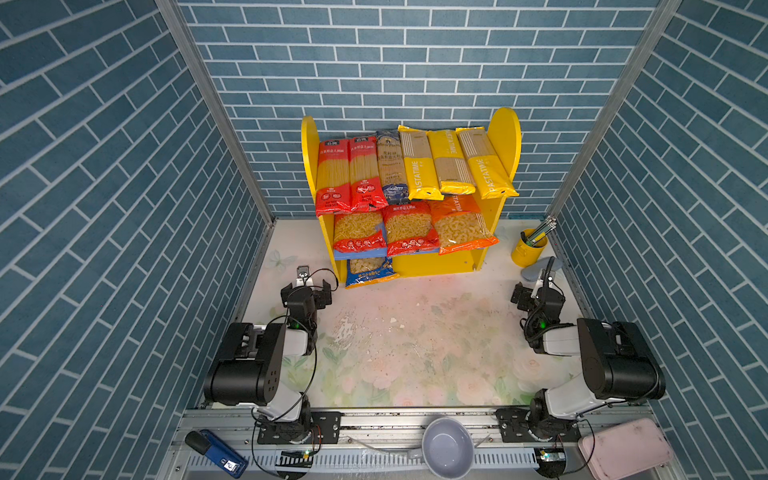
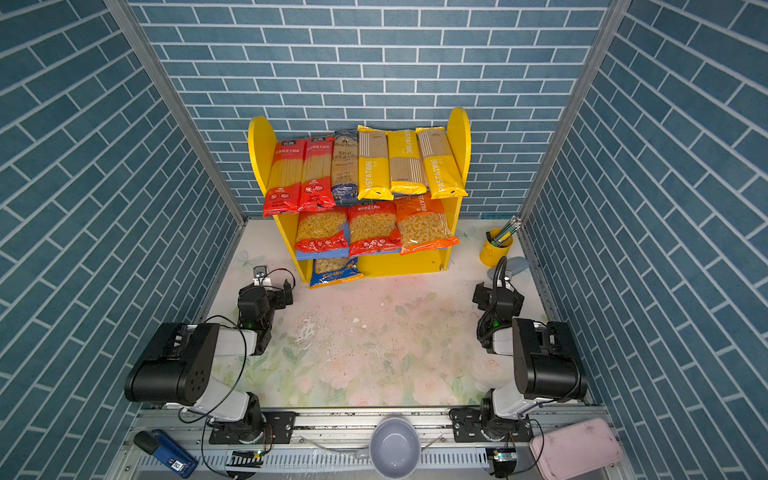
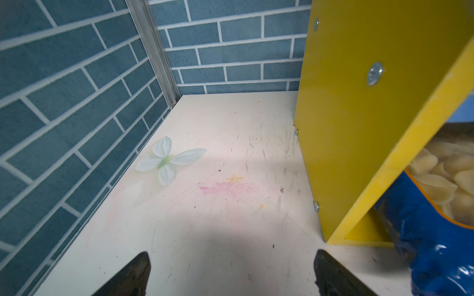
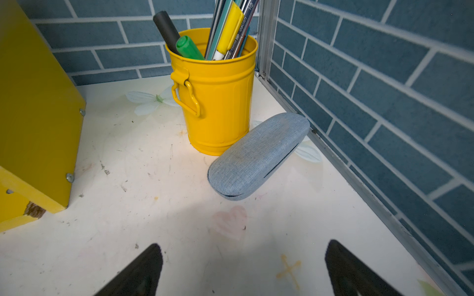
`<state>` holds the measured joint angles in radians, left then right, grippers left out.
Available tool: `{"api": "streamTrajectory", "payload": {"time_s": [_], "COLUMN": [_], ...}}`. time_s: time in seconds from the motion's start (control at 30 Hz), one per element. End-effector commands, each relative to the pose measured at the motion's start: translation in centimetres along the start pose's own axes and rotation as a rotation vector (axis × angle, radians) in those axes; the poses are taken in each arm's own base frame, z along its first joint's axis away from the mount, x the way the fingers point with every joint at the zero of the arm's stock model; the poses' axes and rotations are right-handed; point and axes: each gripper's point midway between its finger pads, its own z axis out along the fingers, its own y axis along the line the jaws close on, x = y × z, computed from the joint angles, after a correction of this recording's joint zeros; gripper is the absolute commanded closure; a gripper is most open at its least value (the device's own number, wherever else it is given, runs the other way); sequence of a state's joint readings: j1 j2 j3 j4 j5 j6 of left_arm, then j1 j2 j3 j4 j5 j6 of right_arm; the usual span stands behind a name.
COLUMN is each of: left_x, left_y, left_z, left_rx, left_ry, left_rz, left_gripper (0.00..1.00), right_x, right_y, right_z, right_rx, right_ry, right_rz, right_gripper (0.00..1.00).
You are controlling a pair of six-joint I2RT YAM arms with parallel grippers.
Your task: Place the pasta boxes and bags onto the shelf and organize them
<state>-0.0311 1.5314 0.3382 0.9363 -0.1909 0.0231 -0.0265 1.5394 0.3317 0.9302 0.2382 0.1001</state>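
The shelf stands at the back wall in both top views. Its upper board carries several long spaghetti packs, red, dark blue and yellow, side by side. Three short-pasta bags lie on the lower board. A blue-orange bag sits at the base, sticking out in front. My left gripper is open and empty, low by the shelf's left panel, with the blue-orange bag beside it. My right gripper is open and empty, off the shelf's right panel.
A yellow pen cup and a grey glasses case stand in the back right corner, ahead of my right gripper. Near the front rail lie a grey bowl, a pink box and a blue device.
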Motion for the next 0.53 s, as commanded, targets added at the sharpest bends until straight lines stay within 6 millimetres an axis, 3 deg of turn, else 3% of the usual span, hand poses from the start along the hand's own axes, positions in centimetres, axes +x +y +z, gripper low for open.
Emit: {"api": "streamTrajectory", "payload": {"time_s": [0.0,0.3,0.4,0.5], "left_x": [-0.6,-0.6,-0.7,-0.8], "left_y": [-0.5,-0.8,-2.1,-0.3], "left_z": [0.3,0.3,-0.1,0.0], "left_rx": [0.026,0.042,0.041,-0.057], "left_ry": [-0.007,-0.005,-0.021,-0.017], "left_rz": [0.013,0.023,0.093,0.051], "left_gripper": [0.00,0.00,0.00,0.00], "right_x": [-1.2,-1.3,-1.3,-1.2], "right_y": [0.3,0.3,0.3,0.3], "right_z": [0.4,0.4,0.4,0.4], "right_rx": [-0.008,-0.010,-0.010,-0.010], "right_ry": [-0.025,-0.026,-0.026,-0.024], "right_rz": [0.007,0.005,0.005,0.005], "right_gripper": [0.01,0.01,0.01,0.01]}}
